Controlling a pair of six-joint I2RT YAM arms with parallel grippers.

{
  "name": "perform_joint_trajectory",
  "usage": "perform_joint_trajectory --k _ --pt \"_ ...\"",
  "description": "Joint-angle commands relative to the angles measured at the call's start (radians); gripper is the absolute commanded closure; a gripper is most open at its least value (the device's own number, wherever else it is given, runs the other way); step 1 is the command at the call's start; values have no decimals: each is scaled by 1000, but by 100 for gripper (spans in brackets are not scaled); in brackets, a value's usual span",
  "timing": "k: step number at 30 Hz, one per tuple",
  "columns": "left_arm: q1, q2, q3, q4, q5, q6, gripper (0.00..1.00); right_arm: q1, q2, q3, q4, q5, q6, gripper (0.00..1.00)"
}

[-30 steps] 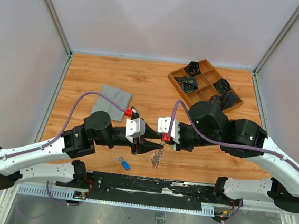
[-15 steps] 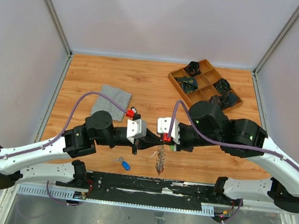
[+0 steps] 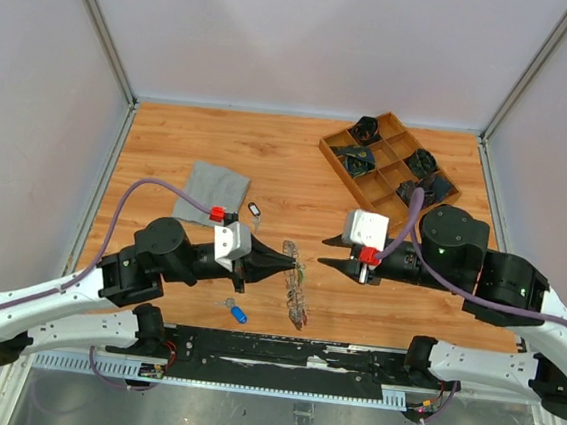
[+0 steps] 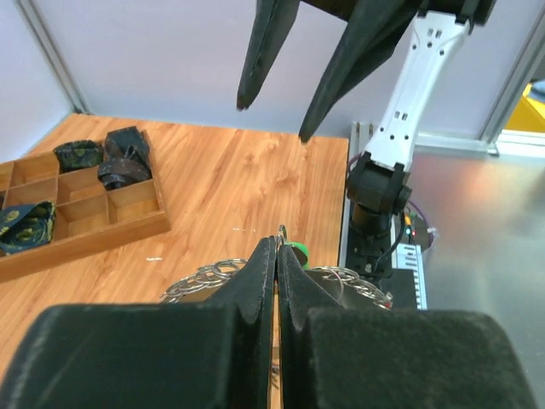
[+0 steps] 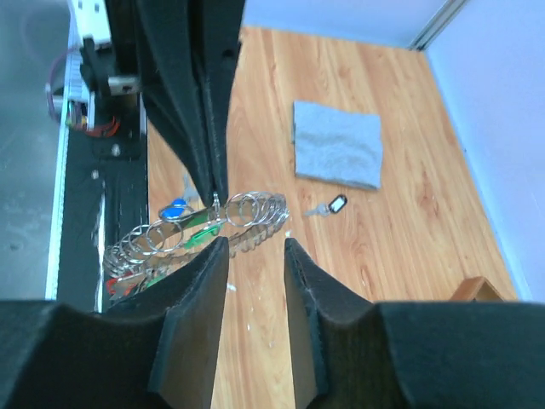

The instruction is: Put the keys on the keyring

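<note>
Left pincer: my fingers are pinched fully together on the rim of the keyring, which hangs in the air well above the table. Right pincer: partly open, empty, just beside the ring without touching it. Loose on the table: one blue-tagged key and one black-tagged key. Any tag writing is too small to read.

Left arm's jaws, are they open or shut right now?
Shut: in the left wrist view they press together on the keyring, no gap between.
</note>
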Motion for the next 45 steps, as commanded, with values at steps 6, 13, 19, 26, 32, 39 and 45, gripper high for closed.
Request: perform_joint_trajectory --k 6,13,19,26,32,39,45 --pt "2 -119 -70 132 -164 -103 99 -399 3 -113 316 -399 224 68" --pt "13 -121 -104 212 -190 -109 100 -453 -71 -389 736 -520 224 68" --pt "60 -143 -133 264 -133 -140 99 -453 -96 -476 862 -541 224 68" --pt "62 -131 -108 253 -105 -114 99 -451 -73 -492 905 -643 224 68" --pt "62 -114 -96 262 -85 -100 99 -421 -47 -457 808 -681 224 68" --pt "63 -111 -92 258 -91 -91 100 -392 -91 -420 609 -450 822 53" --pt "63 -116 -83 245 -85 -88 99 -393 -105 -422 608 -429 819 53"
